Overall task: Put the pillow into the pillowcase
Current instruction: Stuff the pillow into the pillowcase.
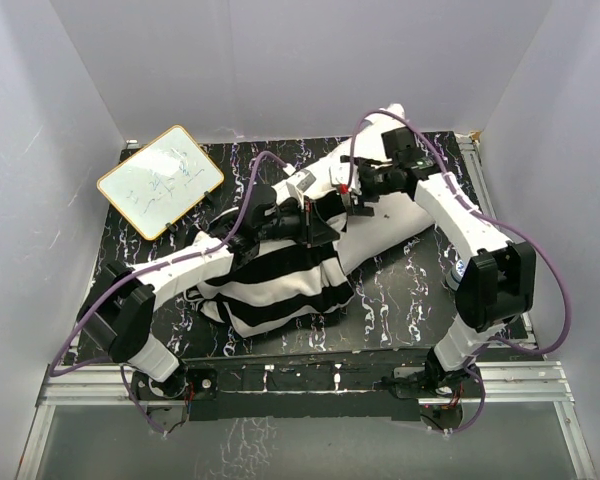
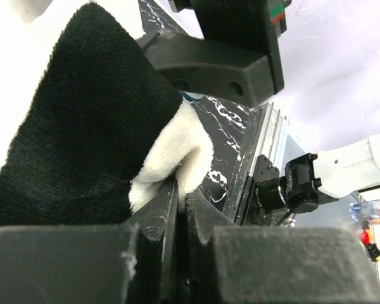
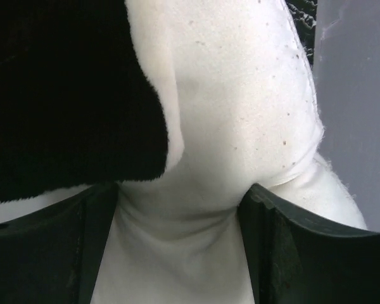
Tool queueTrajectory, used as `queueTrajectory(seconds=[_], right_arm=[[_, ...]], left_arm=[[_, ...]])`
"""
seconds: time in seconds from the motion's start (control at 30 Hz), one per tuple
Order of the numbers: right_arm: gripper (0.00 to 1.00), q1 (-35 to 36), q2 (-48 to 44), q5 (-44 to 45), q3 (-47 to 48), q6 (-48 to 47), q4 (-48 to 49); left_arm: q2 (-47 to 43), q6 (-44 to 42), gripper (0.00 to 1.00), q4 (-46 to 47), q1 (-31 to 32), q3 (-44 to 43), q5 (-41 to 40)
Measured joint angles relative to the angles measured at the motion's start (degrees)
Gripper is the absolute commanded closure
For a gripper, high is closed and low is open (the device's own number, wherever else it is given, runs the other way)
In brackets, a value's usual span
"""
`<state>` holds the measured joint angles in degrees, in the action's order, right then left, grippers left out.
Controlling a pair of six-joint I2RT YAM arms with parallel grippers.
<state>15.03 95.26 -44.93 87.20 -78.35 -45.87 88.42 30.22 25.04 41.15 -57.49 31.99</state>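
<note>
my left jaws are shut tight on the rim of the pillowcase [image 1: 280, 285]. in my left wrist view the fuzzy black and white cloth is pinched flat between them. my right jaws stand wide, but they are full. they squeeze a fat bunch of the pillow [image 1: 392, 215], and white cloth bulges up between them.

the pillow lies on the desk [image 1: 410, 290], to the right of the whiteboard [image 1: 160, 180]. it slants from the far corner toward the middle. the striped pillowcase lies right of the whiteboard too, but nearer to me. the near end of the pillow looks tucked into it. most of the pillow shows outside, so i think a lot is left to do.

the pillow is soft, puffy and light. it squashes when grabbed and should puff out again when let go. a big deep bite near its end seems best, since a small pinch may only pull the skin. the pillowcase is thin and floppy. its mouth will not stay open alone, so the rim is the place to hold. it may bunch up or slip.

the desk is flat, black with white marble lines, and looks smooth, so cloth should slide on it. white walls [image 1: 310, 70] stand close behind and beside the whiteboard, so room is tight. my purple cables [image 1: 552, 270] could snag.
</note>
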Motion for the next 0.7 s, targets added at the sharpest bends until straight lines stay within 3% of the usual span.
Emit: queueTrajectory(seconds=[0.03,0.07,0.2,0.33,0.53,0.63,0.7], right_arm=[[0.80,0.7,0.5,1.1,0.0,0.1,1.3],[0.90,1.2,0.8,2.0,0.0,0.4,2.6],[0.92,2.4,0.9,3.9,0.0,7.4,7.3],[0.92,2.4,1.0,8.1,0.7,22.5,16.9],[0.92,-0.2,8.7,12.4,15.1,46.3,26.8],[0.92,-1.8,10.0,13.1,17.4,52.3,32.3],[0.92,-2.7,9.2,12.8,16.2,54.2,34.8]], left_arm=[[0.0,-0.8,1.00,-1.0,0.0,-0.3,-0.1],[0.0,-1.4,1.00,-1.8,0.0,-0.6,-0.3],[0.1,-5.7,1.00,-9.6,-0.9,-5.4,-2.6],[3.6,-7.1,1.00,-17.0,-7.1,-18.2,-1.7],[16.5,-7.3,1.00,-20.3,-18.6,-43.7,-3.2],[21.7,-7.1,1.00,-20.1,-19.3,-53.7,-2.9],[22.1,-7.0,1.00,-19.4,-18.6,-54.5,-2.1]])
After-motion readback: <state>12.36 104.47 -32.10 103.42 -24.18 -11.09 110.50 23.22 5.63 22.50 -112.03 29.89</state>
